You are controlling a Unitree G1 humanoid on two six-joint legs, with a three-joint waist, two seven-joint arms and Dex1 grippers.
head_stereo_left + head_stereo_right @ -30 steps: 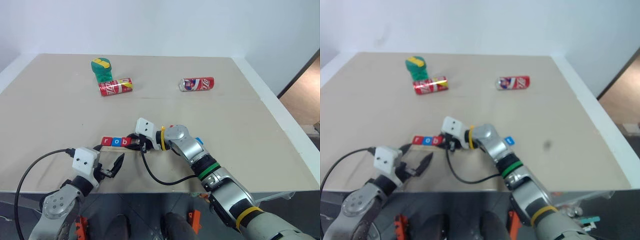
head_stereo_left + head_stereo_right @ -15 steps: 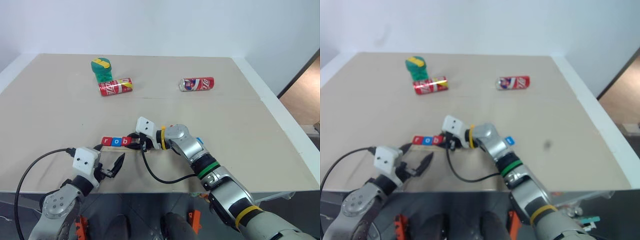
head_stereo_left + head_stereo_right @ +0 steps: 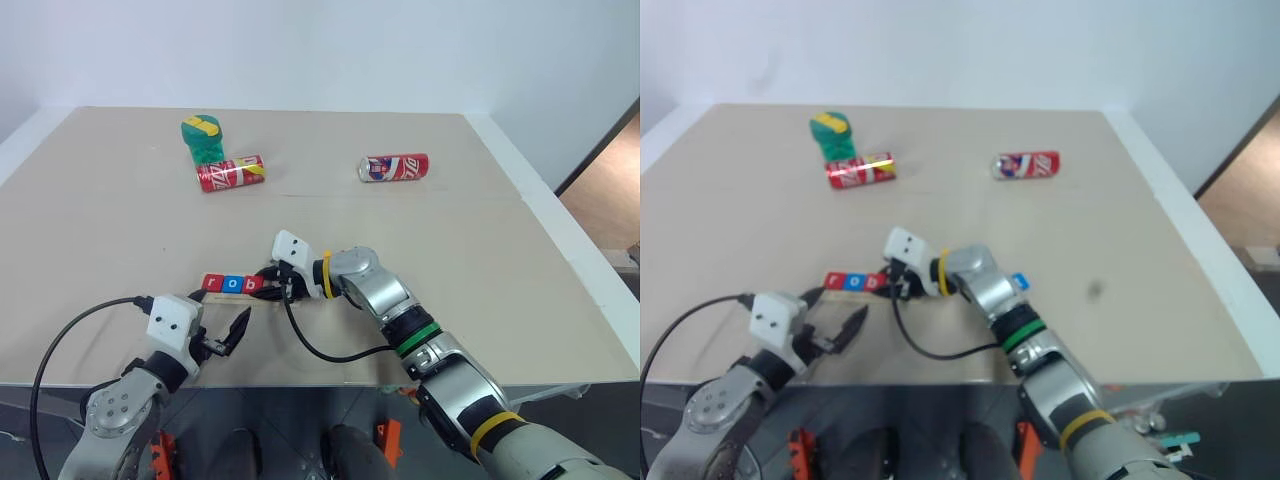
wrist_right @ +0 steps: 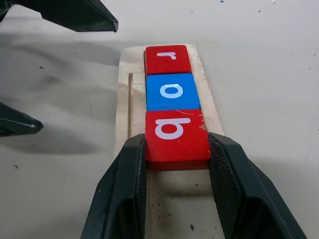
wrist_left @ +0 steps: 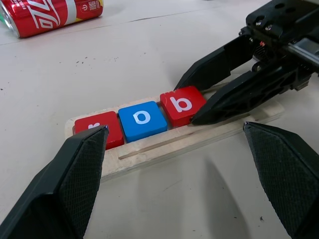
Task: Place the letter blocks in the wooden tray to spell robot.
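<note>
The red b block [image 4: 176,136] is clasped between the two black fingers [image 4: 118,191] of the right gripper [image 4: 177,154], one finger pressed against each side of the tile, which sits in the slot of the wooden tray [image 4: 124,99]. Directly beyond the gripped tile, touching it, a blue o block [image 4: 172,91] is seated, and past that a red r block [image 4: 167,59] at the tray's rounded far end; three tiles in all are counted in the slot, in a straight line, reading r, o, b. Each is a small flat square with one white lowercase letter. The tray is a long, narrow strip of pale wood with a thin groove along one side, and the stretch of slot under the gripper is bare. A fourth tile, blue [image 3: 398,282], is seen on the table [image 3: 480,260] just behind the right wrist, its letter too small to be read. The left gripper [image 3: 222,336] is held with its jaws spread wide and nothing between them, near the tray's long edge at the table's near side. Well beyond the tray, two red soda cans are laid on their sides, one [image 3: 231,173] touching a green container with a yellow-marked top [image 3: 203,139], the other [image 3: 394,168] well apart to the right.
</note>
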